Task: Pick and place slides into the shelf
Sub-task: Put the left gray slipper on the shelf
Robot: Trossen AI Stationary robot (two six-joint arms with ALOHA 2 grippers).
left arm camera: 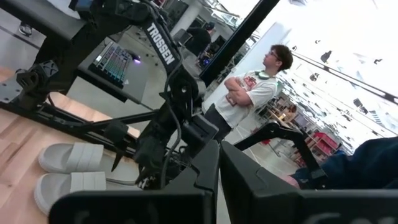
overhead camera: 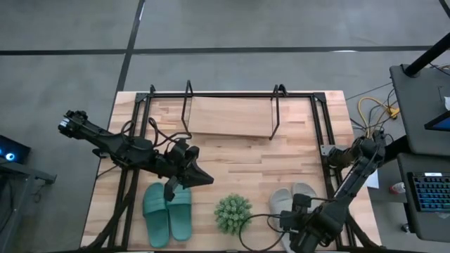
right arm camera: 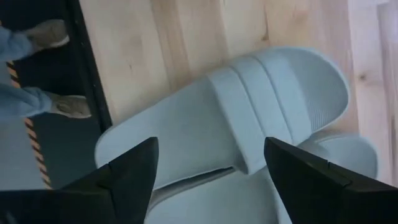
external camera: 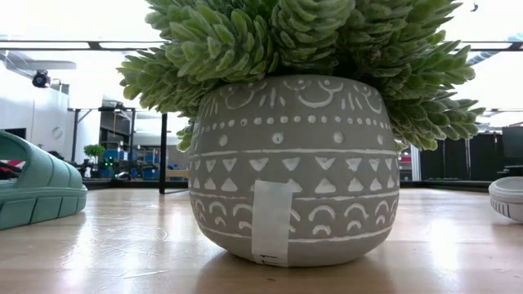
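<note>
Two teal slides [overhead camera: 169, 211] lie side by side, soles down, at the table's near left; one also shows in the low view [external camera: 33, 192]. Two pale grey slides [overhead camera: 294, 197] lie at the near right, also seen in the left wrist view [left arm camera: 68, 155]. The wire shelf [overhead camera: 232, 116] stands at the table's far middle with nothing on its wooden board. My left gripper [overhead camera: 206, 178] is shut and empty, just beyond the teal pair, pointing right. My right gripper [right arm camera: 210, 146] is open, pointing down over one grey slide [right arm camera: 249, 118], with one finger over its footbed and the other over its strap.
A spiky green plant in a patterned grey pot [overhead camera: 233, 213] stands between the two pairs and fills the low view [external camera: 290, 163]. The black table frame [overhead camera: 325, 140] runs along both sides. A person [left arm camera: 249, 87] stands beyond the table's right edge.
</note>
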